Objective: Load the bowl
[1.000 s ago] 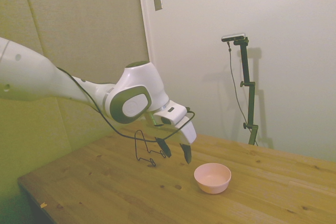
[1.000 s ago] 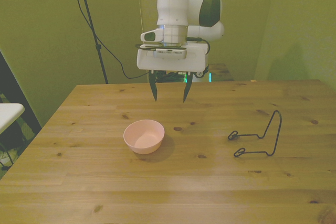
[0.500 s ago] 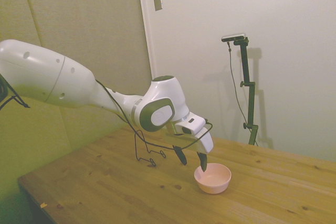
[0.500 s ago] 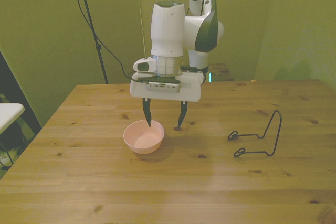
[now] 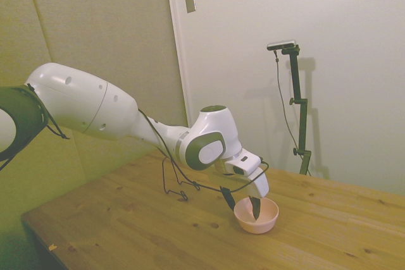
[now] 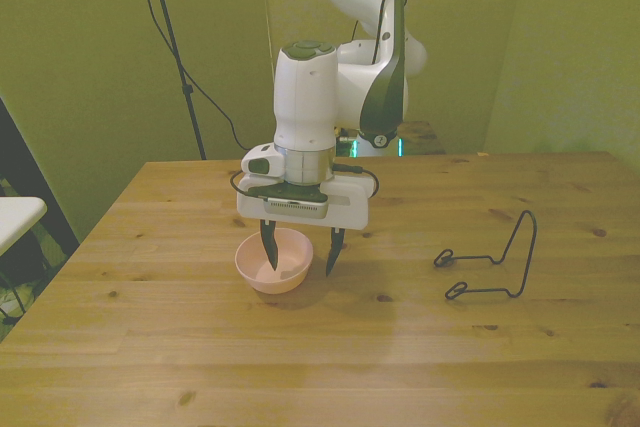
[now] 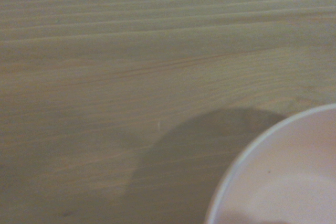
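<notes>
The pale pink bowl stands upright on the wooden table, toward the front view's left of centre; in the side view the bowl sits near the table's middle. My gripper is open and straddles the bowl's rim on the front view's right side: one finger dips inside the bowl, the other hangs outside it. In the side view the gripper shows the same, one dark finger in the bowl, one beside it. The wrist view holds a blurred arc of the bowl over wood grain. Nothing lies in the bowl.
A black wire stand rests on the table at the front view's right, apart from the bowl; in the side view the wire stand is behind the arm. A white object's edge shows off the table at the front view's left.
The arm has reached further out and come down from well above the table. The open fingers have dropped from higher up and behind the bowl to straddling its rim. The bowl has stayed put.
</notes>
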Tool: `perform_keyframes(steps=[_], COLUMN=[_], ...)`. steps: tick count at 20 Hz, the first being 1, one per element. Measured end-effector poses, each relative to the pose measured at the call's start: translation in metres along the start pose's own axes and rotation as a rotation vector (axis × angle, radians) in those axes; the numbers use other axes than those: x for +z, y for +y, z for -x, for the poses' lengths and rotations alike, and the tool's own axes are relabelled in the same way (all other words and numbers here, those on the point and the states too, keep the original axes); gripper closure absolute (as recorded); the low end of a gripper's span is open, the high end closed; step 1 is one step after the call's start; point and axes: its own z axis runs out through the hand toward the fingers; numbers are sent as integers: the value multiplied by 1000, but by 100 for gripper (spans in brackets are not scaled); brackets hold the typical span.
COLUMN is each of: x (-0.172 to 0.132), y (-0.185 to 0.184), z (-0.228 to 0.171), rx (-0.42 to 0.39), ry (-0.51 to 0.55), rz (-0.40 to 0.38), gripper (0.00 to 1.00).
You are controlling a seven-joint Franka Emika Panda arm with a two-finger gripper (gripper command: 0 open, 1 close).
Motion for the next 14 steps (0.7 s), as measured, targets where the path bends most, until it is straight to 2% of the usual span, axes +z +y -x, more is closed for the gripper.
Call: perform_keyframes(steps=[14], x=[9], y=[0], z=[1], rx=[26], ry=[-37], rz=[-20], gripper=[100])
